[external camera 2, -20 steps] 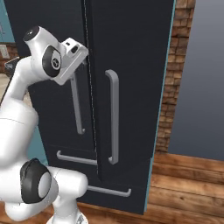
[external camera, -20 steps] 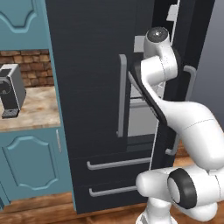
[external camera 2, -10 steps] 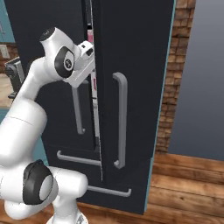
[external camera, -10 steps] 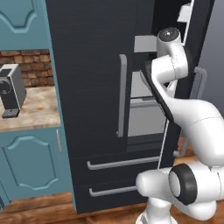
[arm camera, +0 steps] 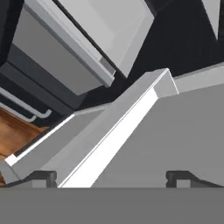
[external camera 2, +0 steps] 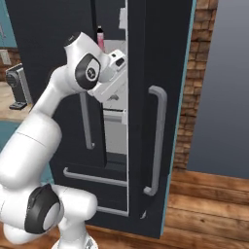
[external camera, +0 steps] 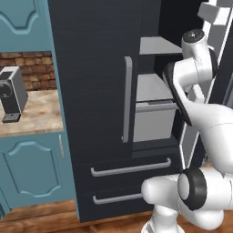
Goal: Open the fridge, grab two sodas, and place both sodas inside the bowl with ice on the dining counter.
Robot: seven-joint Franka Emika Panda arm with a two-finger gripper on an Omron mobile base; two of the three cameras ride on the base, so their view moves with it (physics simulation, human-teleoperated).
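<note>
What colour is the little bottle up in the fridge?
Pink-red bottle with a dark cap, best seen in the right base view.

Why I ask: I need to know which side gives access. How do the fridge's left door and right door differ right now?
The left door sits shut, flush above the drawers, while the right door is swung out, baring grey shelves. The left door's bar handle hangs free of the arm; the right door's handle faces outward, with the open gripper reaching past that door's inner edge. Both doors are tall and black with long grey vertical handles.
</note>
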